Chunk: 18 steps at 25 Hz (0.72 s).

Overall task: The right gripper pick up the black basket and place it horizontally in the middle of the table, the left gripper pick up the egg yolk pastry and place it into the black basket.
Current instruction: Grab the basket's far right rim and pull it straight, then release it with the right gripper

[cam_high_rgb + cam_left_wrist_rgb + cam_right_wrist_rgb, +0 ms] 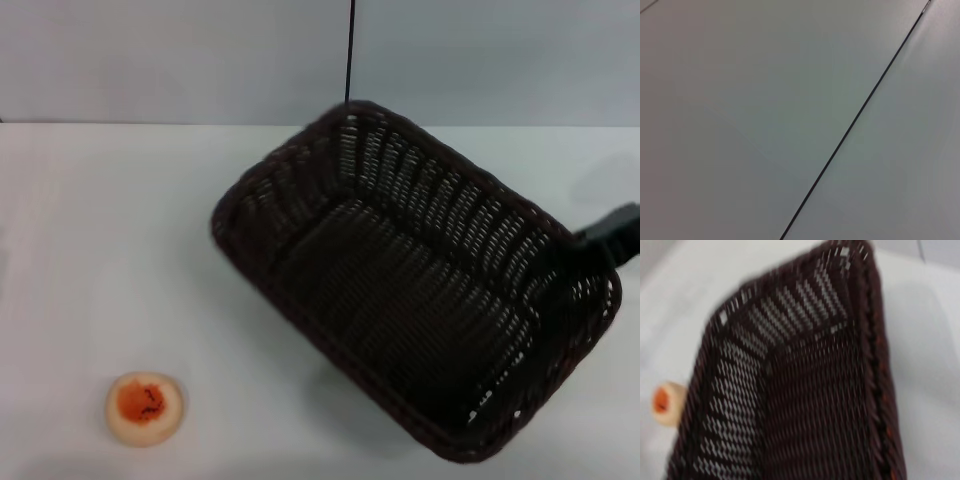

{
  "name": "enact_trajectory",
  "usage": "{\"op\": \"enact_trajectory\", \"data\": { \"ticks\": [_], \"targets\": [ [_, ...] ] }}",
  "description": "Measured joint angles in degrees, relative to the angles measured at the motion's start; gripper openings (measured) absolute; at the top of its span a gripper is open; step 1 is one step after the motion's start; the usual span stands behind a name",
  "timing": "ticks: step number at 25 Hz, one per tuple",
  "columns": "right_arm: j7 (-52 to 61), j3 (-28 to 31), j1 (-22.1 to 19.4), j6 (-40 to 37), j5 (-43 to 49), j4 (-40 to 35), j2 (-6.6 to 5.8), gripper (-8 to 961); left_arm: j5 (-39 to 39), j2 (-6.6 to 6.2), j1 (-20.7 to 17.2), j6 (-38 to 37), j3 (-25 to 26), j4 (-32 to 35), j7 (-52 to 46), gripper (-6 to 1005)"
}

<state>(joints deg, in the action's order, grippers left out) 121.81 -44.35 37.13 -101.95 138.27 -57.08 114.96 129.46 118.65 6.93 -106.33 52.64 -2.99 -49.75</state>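
Observation:
The black basket [400, 280] hangs at an angle over the middle and right of the white table [120, 250], its open top facing up. My right gripper [585, 247] reaches in from the right edge and grips the rim at the basket's right end. The right wrist view looks along the inside of the basket [810, 390]. The egg yolk pastry [146, 407] sits on the table at the front left, well apart from the basket, and also shows in the right wrist view [666, 402] beyond the basket's wall. My left gripper is out of view.
A grey wall with a thin dark vertical seam [351, 50] stands behind the table. The left wrist view shows only a plain grey surface crossed by a dark line [855, 120]. Bare tabletop lies between the pastry and the basket.

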Motion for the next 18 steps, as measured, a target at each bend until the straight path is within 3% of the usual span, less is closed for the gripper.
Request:
{"op": "enact_trajectory", "data": {
  "ticks": [2, 9, 18],
  "targets": [
    [-0.8, -0.1, 0.0, -1.1, -5.2, 0.1, -0.90, 178, 0.0, 0.00, 0.1, 0.0, 0.0, -0.2, 0.0, 678],
    [-4.3, 0.2, 0.4, -2.2, -12.0, -0.3, -2.11, 175, 0.0, -0.06, -0.2, 0.0, 0.0, -0.7, 0.0, 678],
    [-9.2, -0.5, 2.6, -6.2, -14.2, -4.8, -4.66, 175, -0.1, -0.06, -0.2, -0.1, 0.0, -0.8, -1.2, 678]
  ]
}}
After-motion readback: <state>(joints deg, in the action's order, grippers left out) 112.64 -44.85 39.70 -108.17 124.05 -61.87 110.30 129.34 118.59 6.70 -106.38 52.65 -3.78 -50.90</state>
